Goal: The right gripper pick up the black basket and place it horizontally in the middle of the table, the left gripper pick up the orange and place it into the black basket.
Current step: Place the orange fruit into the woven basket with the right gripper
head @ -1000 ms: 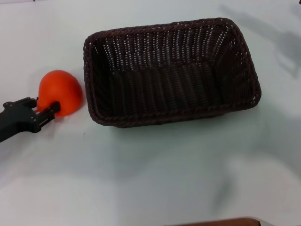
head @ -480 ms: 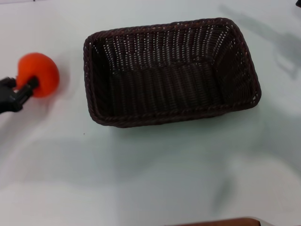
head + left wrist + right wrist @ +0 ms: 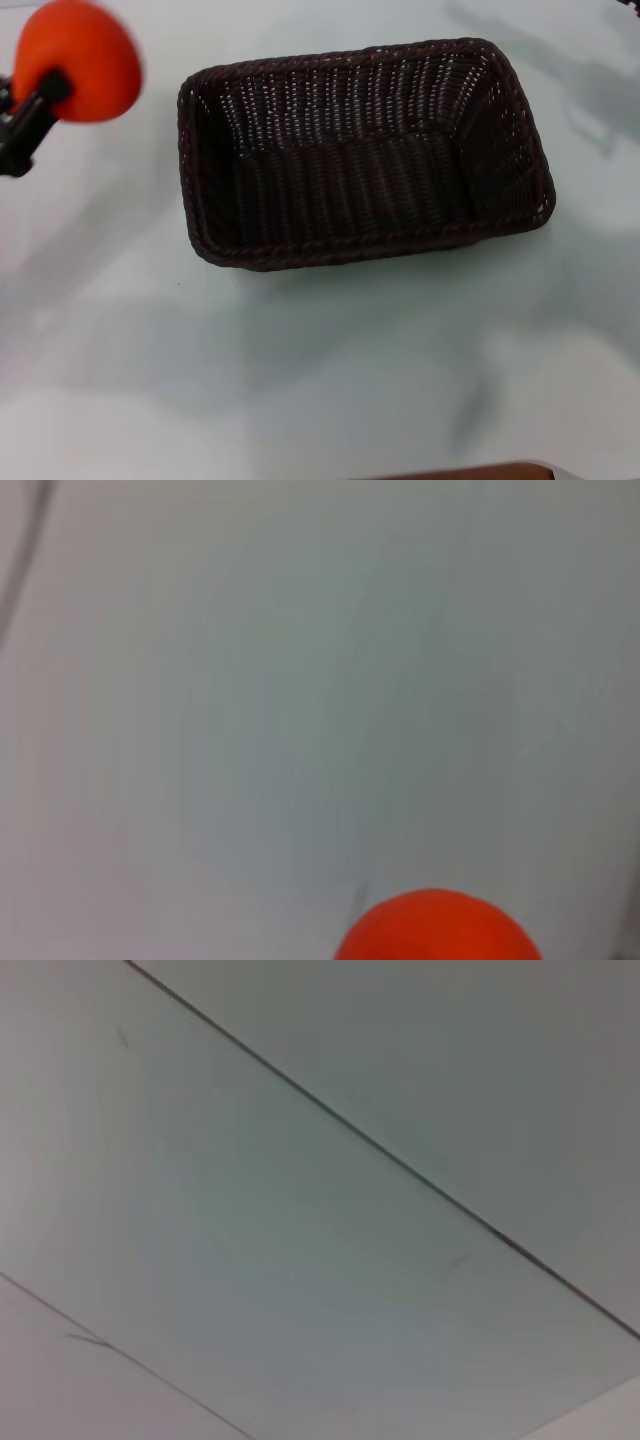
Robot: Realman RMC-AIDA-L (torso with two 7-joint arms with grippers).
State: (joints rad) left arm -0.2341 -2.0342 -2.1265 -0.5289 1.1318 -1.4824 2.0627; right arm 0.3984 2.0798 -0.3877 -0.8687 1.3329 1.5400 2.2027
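Note:
The black basket lies lengthwise across the middle of the white table, open side up and empty. My left gripper is shut on the orange and holds it in the air at the far left, above the table and left of the basket. The orange also shows at the edge of the left wrist view. My right gripper is out of view; its wrist view shows only bare white surface.
A brown edge shows at the near side of the table. Dark seam lines cross the white surface in the right wrist view.
My left gripper has lifted the orange off the table, from beside the basket's left end up toward the top left corner of the head view. The basket has not moved.

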